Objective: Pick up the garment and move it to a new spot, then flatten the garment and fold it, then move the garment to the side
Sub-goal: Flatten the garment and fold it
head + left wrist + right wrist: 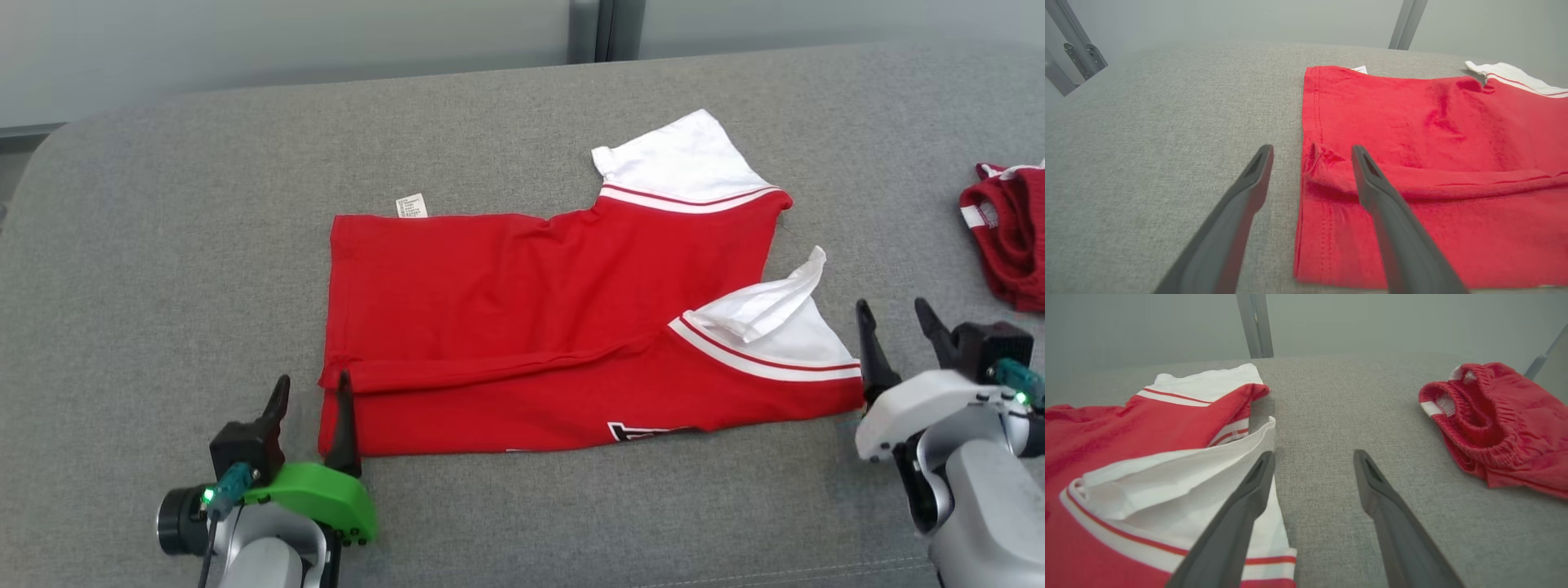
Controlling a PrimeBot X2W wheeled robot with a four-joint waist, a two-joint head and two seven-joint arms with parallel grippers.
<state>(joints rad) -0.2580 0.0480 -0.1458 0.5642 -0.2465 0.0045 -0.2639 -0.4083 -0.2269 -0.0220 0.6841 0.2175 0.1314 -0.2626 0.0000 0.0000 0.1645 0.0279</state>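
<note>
**Bracketing the shirt, both pincers released**

Shirt [522, 327] lies flat on the grey desk [204, 245], with its long axis running left to right, hem at its left end and sleeves at its right. Left pincer [313, 380] stands open at the shirt's near left corner, 1 finger over the hem and the other over bare desk just beside it. Right pincer [892, 306], also open and holding nothing, stands at the shirt's near right end, just beside the near sleeve [775, 327]. Each arm is nearest its own end, so the next fold probably needs both on the near edge.

Count: 1 shirt, 2 white sleeves, 1 label [411, 206] at the shirt's far edge, 1 pair of red shorts [1012, 237] well right of the shirt, 2 pincers.
</note>
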